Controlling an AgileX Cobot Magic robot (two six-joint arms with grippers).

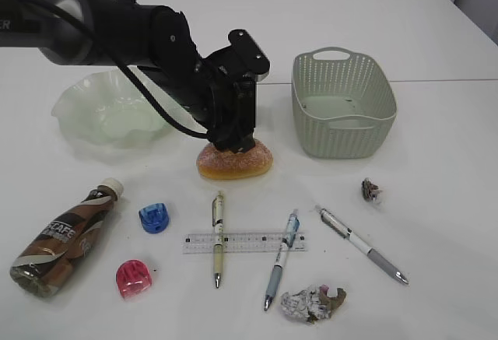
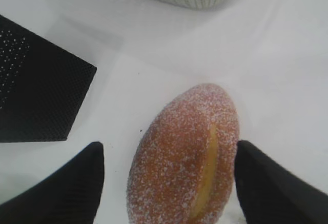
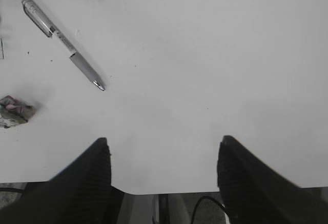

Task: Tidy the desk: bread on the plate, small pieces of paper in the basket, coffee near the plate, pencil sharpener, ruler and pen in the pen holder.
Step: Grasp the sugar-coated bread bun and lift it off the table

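The sugared bread lies on the table in front of the pale green wavy plate. My left gripper is open and still above the bread. A coffee bottle lies at the front left. A blue sharpener, a pink sharpener, a clear ruler and three pens lie at the front. Paper scraps lie nearby. My right gripper is open and empty.
The green basket stands empty at the back right. A black mesh-sided box, perhaps the pen holder, stands just beyond the bread and is partly hidden by my arm. My right gripper hangs over the table's front edge.
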